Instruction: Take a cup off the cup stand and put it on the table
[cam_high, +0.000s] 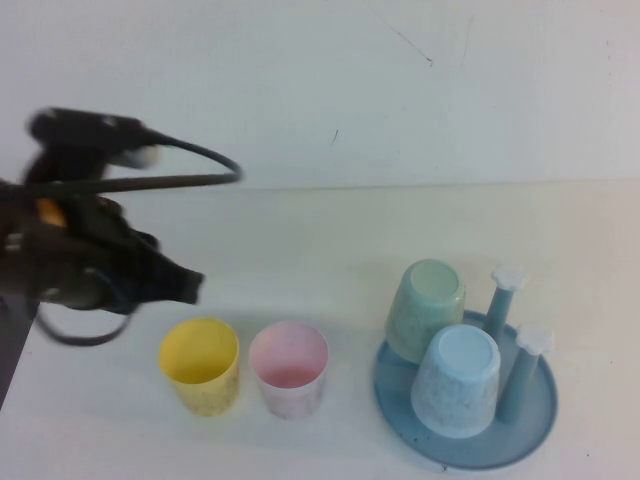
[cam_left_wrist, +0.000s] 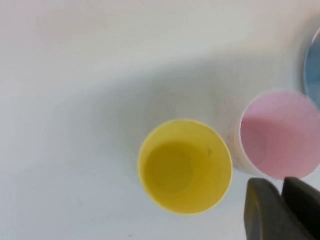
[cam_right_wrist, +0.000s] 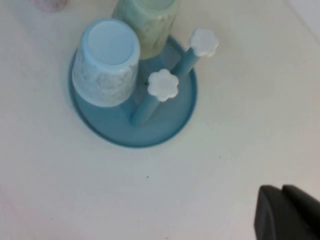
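**Yellow cup standing on the table, left arm above it**

I see the yellow cup (cam_high: 201, 364) upright on the table (cam_high: 330, 240), mouth up, near the front edge toward the left side. The pink cup (cam_high: 289, 368) stands just beside it on the right, also mouth up; from the left wrist view the two rims look very close, and I cannot tell whether they touch.

The cup stand (cam_high: 466, 400) sits near the front right corner. Two cups rest upside down on it: a pale green cup (cam_high: 427, 307) toward the back and a light blue cup (cam_high: 457, 379) in front. Two pegs stand bare at the stand's right side, each with a white flower cap (cam_high: 509, 277).

My left gripper (cam_high: 185, 286) hangs in the air over the left part of the table, above and behind the yellow cup, touching nothing. Its dark fingers (cam_left_wrist: 270, 210) lie close together, so I read the jaws as closed on nothing.

My right gripper (cam_right_wrist: 287, 212) is out of the high view. Its wrist camera looks down on the stand, with the dark finger ends together in the corner, closed and empty.
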